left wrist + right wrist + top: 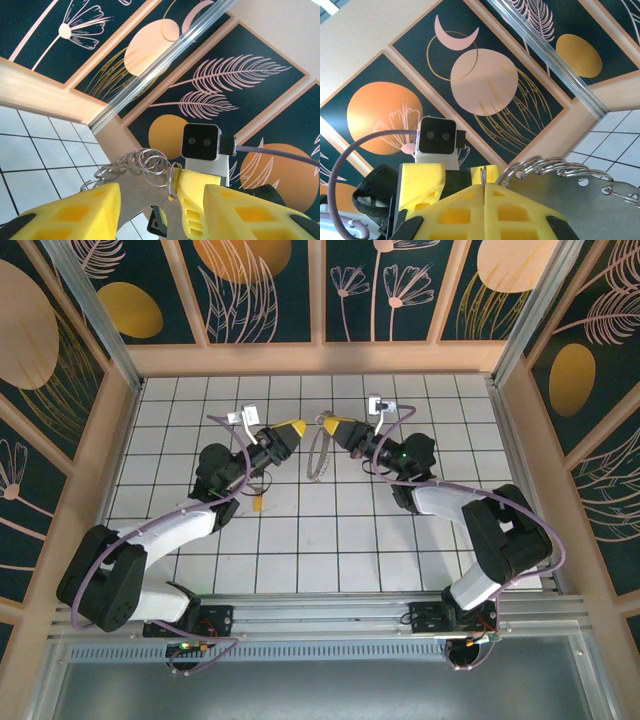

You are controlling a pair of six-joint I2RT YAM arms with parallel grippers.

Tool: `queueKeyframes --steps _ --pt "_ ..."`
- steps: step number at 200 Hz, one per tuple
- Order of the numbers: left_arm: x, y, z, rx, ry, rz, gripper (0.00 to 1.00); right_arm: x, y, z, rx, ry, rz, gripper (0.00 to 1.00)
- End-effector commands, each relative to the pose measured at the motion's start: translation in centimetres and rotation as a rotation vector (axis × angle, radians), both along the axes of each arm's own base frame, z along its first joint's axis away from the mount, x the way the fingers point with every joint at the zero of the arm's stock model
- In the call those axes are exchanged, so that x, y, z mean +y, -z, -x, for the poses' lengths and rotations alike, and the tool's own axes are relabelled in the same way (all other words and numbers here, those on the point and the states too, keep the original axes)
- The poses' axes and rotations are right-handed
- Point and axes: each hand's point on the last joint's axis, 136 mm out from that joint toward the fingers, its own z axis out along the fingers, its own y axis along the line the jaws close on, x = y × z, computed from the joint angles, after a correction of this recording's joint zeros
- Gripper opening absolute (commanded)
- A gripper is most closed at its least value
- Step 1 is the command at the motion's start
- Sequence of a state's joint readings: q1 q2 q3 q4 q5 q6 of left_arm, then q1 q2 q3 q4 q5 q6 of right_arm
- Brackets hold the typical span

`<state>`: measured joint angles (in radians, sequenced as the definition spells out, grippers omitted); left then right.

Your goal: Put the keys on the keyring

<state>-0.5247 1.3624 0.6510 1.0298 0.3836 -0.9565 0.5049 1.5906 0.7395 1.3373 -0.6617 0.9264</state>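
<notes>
1. Yellow marks the head of the one small key (258, 504). It lies flat on the white-tiled table (340, 540), toward the near left and just beside the left arm's forearm. Neither gripper touches it.
2. Farther out, around mid-table, the two grippers face each other almost tip to tip. The left gripper (291, 430) comes in from the left and the right gripper (329, 424) from the right.
3. The keyring (570, 200), silvery-grey metal with small split rings threaded along its rim, is at the right gripper's tip. In the top view it runs from that tip toward the near side, between the two arms.
4. The right gripper's yellow fingers are pressed together. In the right wrist view a thin edge of the keyring is nipped in the seam between them.
5. The left gripper's fingers (75, 210) stand apart with a clear gap. In the left wrist view the keyring and the right gripper's fingertip sit in that gap, the small rings fanning out just above. Whether the left pads touch the metal cannot be told.
6. The key lies nearer and to the left of the keyring, well apart from it and threaded on nothing.
7. Farthest off stands the wall (260, 290) of dark panels painted with orange discs and pale plant outlines.
</notes>
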Motion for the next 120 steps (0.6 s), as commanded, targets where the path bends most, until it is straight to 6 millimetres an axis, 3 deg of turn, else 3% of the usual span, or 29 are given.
queueKeyframes --steps 1,72,120 --pt "0.3 -1.9 0.7 -0.063 0.009 0.074 0.45 -0.2 -2.2 0.8 -0.068 0.008 -0.086 0.0" --pt "0.0 -1.8 0.7 -0.067 0.047 0.14 0.4 0.4 -2.4 0.2 -0.04 0.0 -0.142 0.0" --pt "-0.4 -1.3 0.3 -0.057 0.054 0.148 0.38 1.7 -2.6 0.9 -0.039 -0.038 -0.156 0.0"
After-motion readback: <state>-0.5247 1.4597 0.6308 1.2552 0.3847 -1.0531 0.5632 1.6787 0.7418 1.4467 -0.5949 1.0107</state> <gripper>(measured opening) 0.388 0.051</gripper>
